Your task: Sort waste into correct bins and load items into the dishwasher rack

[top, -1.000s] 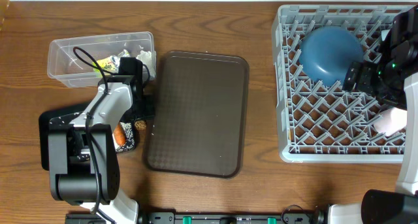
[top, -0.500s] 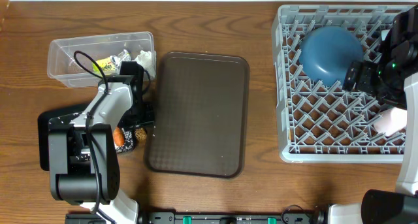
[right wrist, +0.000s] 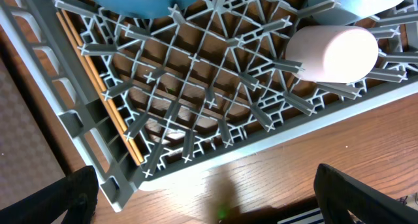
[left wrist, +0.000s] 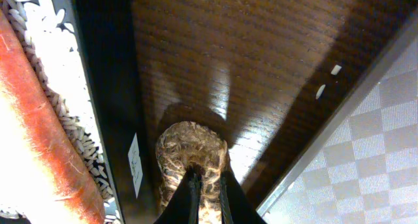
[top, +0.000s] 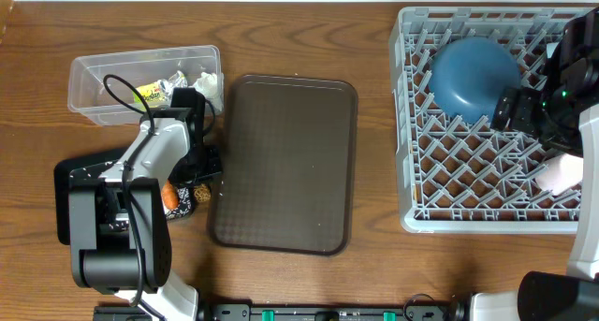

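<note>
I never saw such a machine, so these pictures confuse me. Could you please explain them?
Two robot arms work at a wooden table. One picture looks down from above; the other two come from a camera on each wrist. The left arm's fingers are shut on a small brown nut-like piece, beside a black tray with rice and an orange stick. The right arm's fingers are open and empty, above a grey rack holding a blue bowl, a cup and chopsticks.

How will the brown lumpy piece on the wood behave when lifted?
The brown lumpy piece looks wrinkled and hard, so probably stiff, not slippery. Small and rounded, it is likely light and might roll if the left gripper loses it.
</note>
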`<state>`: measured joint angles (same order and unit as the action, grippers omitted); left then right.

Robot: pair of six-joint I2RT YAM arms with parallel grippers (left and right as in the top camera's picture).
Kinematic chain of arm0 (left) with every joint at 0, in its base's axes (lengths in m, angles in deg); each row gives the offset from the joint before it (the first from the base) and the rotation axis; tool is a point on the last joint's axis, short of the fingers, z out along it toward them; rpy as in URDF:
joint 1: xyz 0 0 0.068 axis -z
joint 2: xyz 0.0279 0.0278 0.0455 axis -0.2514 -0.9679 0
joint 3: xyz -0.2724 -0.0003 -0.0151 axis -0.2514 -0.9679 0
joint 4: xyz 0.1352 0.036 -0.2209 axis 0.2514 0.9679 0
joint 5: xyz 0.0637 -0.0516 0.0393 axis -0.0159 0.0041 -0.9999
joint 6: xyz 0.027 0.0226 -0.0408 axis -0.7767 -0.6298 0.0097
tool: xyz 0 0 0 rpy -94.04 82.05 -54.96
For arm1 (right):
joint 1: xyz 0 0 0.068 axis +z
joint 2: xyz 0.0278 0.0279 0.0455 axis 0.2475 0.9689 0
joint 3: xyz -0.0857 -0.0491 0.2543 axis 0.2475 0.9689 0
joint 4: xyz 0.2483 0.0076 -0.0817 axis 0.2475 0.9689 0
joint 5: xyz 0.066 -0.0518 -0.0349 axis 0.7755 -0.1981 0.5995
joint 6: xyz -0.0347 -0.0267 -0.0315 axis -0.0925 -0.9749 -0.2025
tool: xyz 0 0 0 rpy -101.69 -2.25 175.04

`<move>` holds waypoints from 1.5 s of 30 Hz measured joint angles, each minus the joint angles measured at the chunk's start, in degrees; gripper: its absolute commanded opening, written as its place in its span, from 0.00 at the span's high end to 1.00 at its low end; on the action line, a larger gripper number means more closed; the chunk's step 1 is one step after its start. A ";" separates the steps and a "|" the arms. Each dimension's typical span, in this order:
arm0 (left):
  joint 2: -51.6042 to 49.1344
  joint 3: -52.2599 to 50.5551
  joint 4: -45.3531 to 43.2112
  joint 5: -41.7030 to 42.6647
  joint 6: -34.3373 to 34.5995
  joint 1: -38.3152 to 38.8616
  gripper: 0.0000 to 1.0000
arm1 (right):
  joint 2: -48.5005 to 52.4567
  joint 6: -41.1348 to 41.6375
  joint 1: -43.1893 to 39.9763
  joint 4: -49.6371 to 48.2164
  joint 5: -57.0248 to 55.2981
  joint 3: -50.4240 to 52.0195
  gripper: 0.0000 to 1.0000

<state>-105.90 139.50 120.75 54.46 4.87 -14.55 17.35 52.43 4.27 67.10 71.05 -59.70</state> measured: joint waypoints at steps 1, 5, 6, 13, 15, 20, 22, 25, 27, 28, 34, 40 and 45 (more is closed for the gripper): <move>0.00 0.20 0.31 0.04 -0.02 0.00 0.94 | 0.00 0.00 0.00 0.00 0.02 0.00 0.01; 1.14 0.31 1.42 0.59 0.00 0.00 0.94 | 0.00 0.00 0.00 -0.02 -0.02 0.00 0.01; 1.75 0.28 1.49 0.90 0.02 0.00 0.94 | 0.00 0.00 0.00 0.00 -0.02 0.00 0.01; 10.27 0.28 3.04 2.40 0.13 0.07 0.94 | 0.00 0.00 0.00 0.00 -0.02 0.00 0.01; 11.89 0.28 3.26 2.45 0.13 0.07 0.94 | 0.00 0.00 0.00 -0.02 -0.02 0.00 0.01; 14.34 0.28 3.37 2.21 0.13 -0.37 0.94 | 0.00 0.00 0.00 0.00 -0.02 0.00 0.01; 15.21 0.28 3.37 1.38 0.13 -1.49 0.94 | 0.00 0.00 0.00 0.00 -0.02 0.00 0.01; 16.11 0.28 3.28 0.15 0.13 -4.31 0.94 | 0.00 0.00 0.00 0.00 -0.02 0.00 0.01; 16.28 0.28 2.97 -0.26 0.13 -6.91 0.93 | 0.00 0.00 0.00 0.00 -0.02 0.00 0.01; 16.28 0.28 2.69 -0.46 0.13 -8.22 0.90 | 0.00 0.00 0.00 0.00 -0.02 0.00 0.01; 16.28 0.28 0.81 -1.31 0.39 -15.23 0.69 | 0.00 0.00 0.00 0.00 -0.02 0.00 0.01; 16.28 0.28 3.17 -1.29 2.01 -18.69 0.64 | 0.00 0.00 0.00 0.00 -0.02 0.00 0.01; 16.28 0.28 5.75 -1.27 6.51 -24.50 0.64 | 0.00 0.00 0.00 0.00 -0.02 0.00 0.01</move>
<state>-89.62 139.78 126.50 53.19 11.38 -39.05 17.35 52.43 4.27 67.10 71.03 -59.70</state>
